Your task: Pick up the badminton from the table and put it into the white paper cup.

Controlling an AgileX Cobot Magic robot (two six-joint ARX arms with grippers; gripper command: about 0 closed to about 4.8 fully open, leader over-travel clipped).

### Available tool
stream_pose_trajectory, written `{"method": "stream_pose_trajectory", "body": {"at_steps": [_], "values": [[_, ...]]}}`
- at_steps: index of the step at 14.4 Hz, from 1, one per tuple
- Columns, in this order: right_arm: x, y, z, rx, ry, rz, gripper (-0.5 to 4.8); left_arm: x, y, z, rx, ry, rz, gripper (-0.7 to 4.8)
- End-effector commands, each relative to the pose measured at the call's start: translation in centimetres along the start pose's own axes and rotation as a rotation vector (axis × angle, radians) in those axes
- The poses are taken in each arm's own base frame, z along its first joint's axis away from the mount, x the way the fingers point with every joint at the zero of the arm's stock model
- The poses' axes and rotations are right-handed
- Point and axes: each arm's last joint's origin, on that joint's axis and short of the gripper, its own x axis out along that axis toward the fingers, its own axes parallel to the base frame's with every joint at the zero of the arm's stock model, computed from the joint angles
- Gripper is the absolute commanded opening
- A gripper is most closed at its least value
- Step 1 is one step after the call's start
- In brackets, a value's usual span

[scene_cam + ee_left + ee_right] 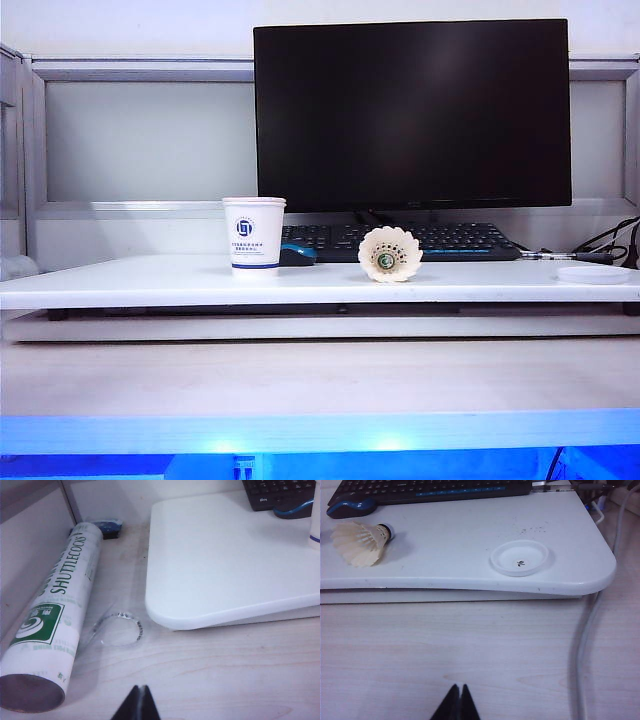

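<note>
Near the table [150, 285] front edge, badminton [390, 254] lies beside white paper cup [253, 236]; both tools, left [139, 702] and right [457, 701], closed, empty.

My left gripper [138, 703] is black, and my right gripper [457, 702] is black too. The table [150, 280] is plain white. The cup [253, 236] is white with a blue round logo, blue text and a blue band near its base. The badminton [390, 253] is cream-white with a green band. The disc [519, 558] is white with a black number. The tube [52, 615] is white with green letters and a green label. The monitor [411, 113] is black. The keyboard [400, 238] is black and the mouse [297, 254] is dark with blue.
</note>
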Motion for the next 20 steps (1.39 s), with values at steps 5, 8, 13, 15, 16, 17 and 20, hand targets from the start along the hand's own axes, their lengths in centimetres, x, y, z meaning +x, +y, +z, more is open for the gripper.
{"method": "stream_pose_trajectory", "body": {"at_steps": [5,8,13,15,16,17,20], "values": [[0.0,0.0,0.0,-0.002,-0.003,0.000,-0.05,0.0,0.0,-0.2,-0.002,0.012,0.001,-0.05],[0.0,0.0,0.0,-0.002,-0.002,0.000,-0.05,0.0,0.0,-0.2,-0.002,0.011,-0.001,-0.05],[0.0,0.0,0.0,-0.002,-0.004,0.001,-0.05,0.0,-0.6,0.0,-0.003,-0.015,-0.221,-0.05],[-0.3,0.1,0.8,0.018,-0.029,0.009,-0.05,-0.3,-1.1,0.2,-0.009,-0.018,-0.396,-0.05],[-0.9,0.3,2.2,0.062,-0.072,0.018,0.04,-0.4,-1.3,0.2,-0.039,-0.019,-0.467,-0.05],[-1.1,0.3,2.5,0.073,-0.083,0.022,0.04,-0.4,-1.3,0.2,-0.063,-0.011,-0.474,-0.05],[-2.8,1.0,5.4,0.164,-0.138,0.170,0.21,-0.7,-1.4,0.2,-0.135,0.039,-0.516,-0.05]]}}
